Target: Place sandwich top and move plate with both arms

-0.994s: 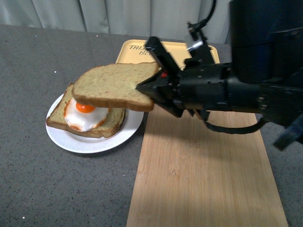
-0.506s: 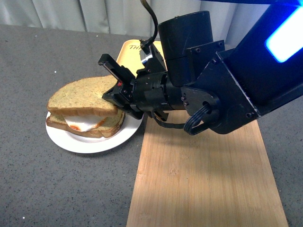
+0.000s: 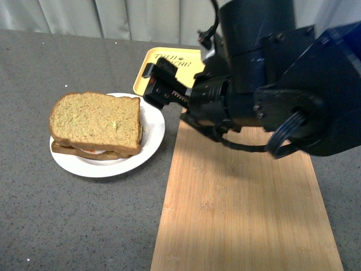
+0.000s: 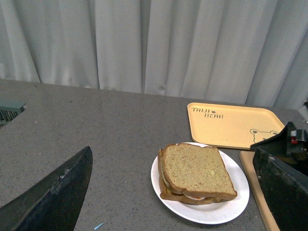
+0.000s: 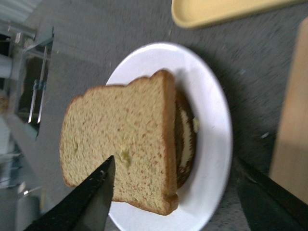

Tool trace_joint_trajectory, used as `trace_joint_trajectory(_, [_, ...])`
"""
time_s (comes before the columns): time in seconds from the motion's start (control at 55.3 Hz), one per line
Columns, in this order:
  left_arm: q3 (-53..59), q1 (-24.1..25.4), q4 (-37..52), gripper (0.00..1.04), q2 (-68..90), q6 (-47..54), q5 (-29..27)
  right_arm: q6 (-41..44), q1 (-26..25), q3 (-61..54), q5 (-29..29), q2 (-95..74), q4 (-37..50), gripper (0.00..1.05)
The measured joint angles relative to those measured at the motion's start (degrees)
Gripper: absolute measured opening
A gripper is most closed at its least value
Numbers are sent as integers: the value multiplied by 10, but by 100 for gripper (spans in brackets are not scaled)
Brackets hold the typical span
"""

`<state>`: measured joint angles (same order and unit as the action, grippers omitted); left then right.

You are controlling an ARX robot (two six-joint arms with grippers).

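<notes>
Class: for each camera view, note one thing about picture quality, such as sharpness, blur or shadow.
Front view: sharp on the sandwich top and plate. Left wrist view: the tray lettering reads crisply, while the left claw fingers are dark and soft-edged. Right wrist view: blurred overall, the board smeared, the right claw fingers mere black silhouettes.

Black right arm [image 3: 265, 84]; blue shell [image 3: 338, 51]; looped cable [image 3: 285, 132]; red-marked claw [image 3: 151, 83].
</notes>
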<state>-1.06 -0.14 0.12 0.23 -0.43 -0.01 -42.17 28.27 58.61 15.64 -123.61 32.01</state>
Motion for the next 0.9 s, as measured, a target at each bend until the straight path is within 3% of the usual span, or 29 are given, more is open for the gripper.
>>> trace_joint_trajectory(0.09, [0, 0, 0, 98, 0, 0, 0, 57, -8, -35, -85, 32, 36, 91])
trace_joint_trajectory(0.163, [0, 0, 0, 98, 0, 0, 0, 175, -11, -95, -268, 28, 232, 79])
trace_joint_trajectory(0.217, [0, 0, 0, 98, 0, 0, 0, 258, -19, -153, -349, 35, 346, 70])
trace_joint_trajectory(0.271, [0, 0, 0, 98, 0, 0, 0, 317, -32, -202, -382, 52, 416, 63])
trace_joint_trajectory(0.362, [0, 0, 0, 98, 0, 0, 0, 365, -61, -261, -378, 105, 474, 45])
trace_joint_trajectory(0.542, [0, 0, 0, 98, 0, 0, 0, 371, -75, -290, -378, 127, 480, 11])
trace_joint_trajectory(0.597, [0, 0, 0, 98, 0, 0, 1, 387, -97, -330, -330, 160, 476, 0])
trace_joint_trajectory(0.651, [0, 0, 0, 98, -1, 0, -1, 404, -122, -396, -288, 226, 466, 1])
trace_joint_trajectory(0.705, [0, 0, -1, 98, 0, 0, -3, 410, -151, -455, -281, 308, 455, 1])
trace_joint_trajectory(0.904, [0, 0, -1, 98, -2, 0, 1, 418, -192, -526, -247, 442, 397, 1])
